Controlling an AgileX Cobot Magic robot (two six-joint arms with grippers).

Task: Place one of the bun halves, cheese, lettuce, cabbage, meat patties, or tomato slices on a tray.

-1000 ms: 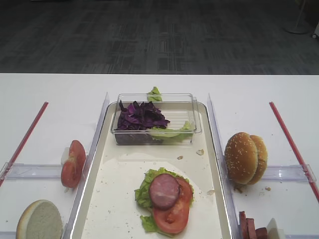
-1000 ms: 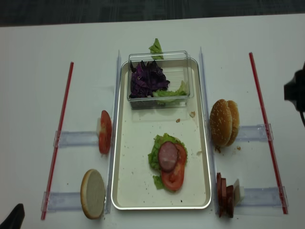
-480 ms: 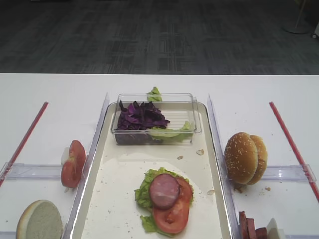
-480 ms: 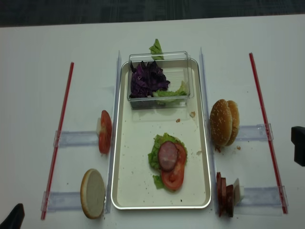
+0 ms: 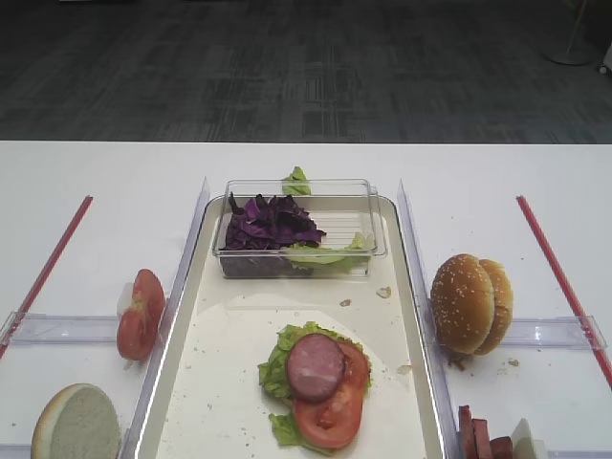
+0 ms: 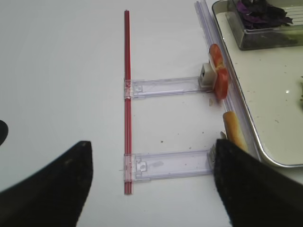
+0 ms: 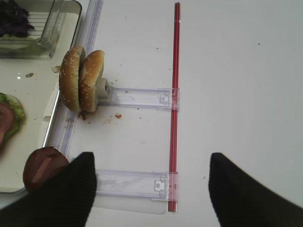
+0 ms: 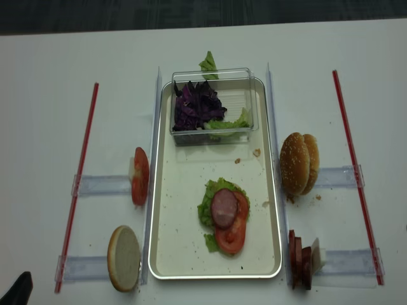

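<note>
The cream tray (image 5: 184, 316) (image 8: 184, 244) holds a stack of lettuce (image 5: 276, 361), one meat patty (image 5: 315, 366) and a tomato slice (image 5: 331, 413). Cabbage (image 5: 270, 222) and some lettuce lie in a clear box (image 5: 375, 229) at the tray's far end. Two bun halves (image 5: 470, 302) (image 7: 81, 80) stand on edge to its right, more meat patties (image 8: 299, 259) (image 7: 41, 168) nearer. On its left are tomato slices (image 5: 141, 314) (image 6: 218, 72) and a cut-face bun half (image 5: 76, 423). No cheese shows. My right gripper (image 7: 151, 189) and left gripper (image 6: 151, 184) hover open over bare table, holding nothing.
Clear plastic rails (image 7: 137, 98) (image 6: 163, 86) and red strips (image 7: 175, 94) (image 6: 127, 104) lie on the white table either side of the tray. Crumbs dot the tray and the table by the buns. Dark floor lies beyond the far edge.
In the second overhead view the right arm's dark shape slid down the right edge and left the picture. The food and tray have not moved.
</note>
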